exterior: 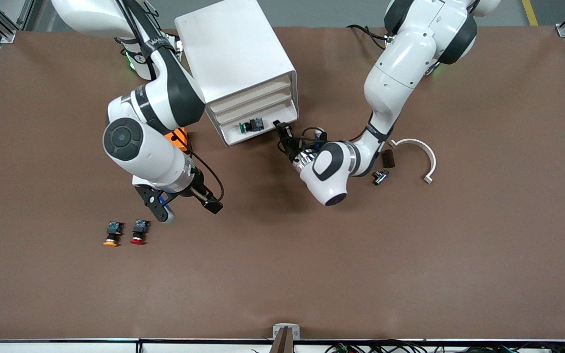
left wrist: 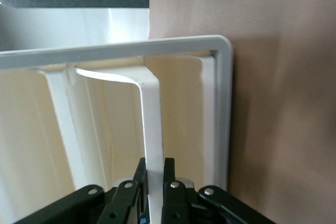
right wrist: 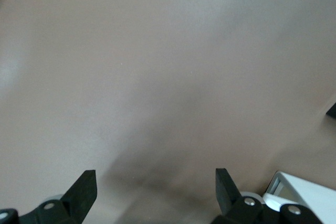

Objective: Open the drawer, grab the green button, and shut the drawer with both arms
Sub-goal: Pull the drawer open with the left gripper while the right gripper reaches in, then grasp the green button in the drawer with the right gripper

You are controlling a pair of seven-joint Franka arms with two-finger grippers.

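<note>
we count two arms over the brown worktop [exterior: 282,274], and we take the front view from its left edge across. first come two loose push buttons lying side by side near the right arm's end: the orange-capped button [exterior: 112,234] and, just beside it, the red-capped button [exterior: 139,232]. above them hangs the right gripper [exterior: 184,208], its two fingers [right wrist: 84,192] spread wide with nothing but bare worktop between them; this arm is moving. an orange object [exterior: 178,137] shows partly under that arm's elbow, too hidden for us to name.

next is one white cabinet [exterior: 236,54] with three slat drawers. one drawer [exterior: 255,133], the lowest one we see in the front view, is pulled out, and in it lies one green-capped button [exterior: 249,126], on its side, green cap toward the right arm's end. the other two fronts sit flush.

the left gripper [exterior: 280,128] is at the open drawer's front corner; in the left wrist view its fingers [left wrist: 169,179] pinch a thin white edge [left wrist: 153,145] of that drawer front.

toward the left arm's end lie three small things: a dark brown block [exterior: 388,158], a small black-and-silver part [exterior: 380,176], and a curved white half-ring [exterior: 417,156].
</note>
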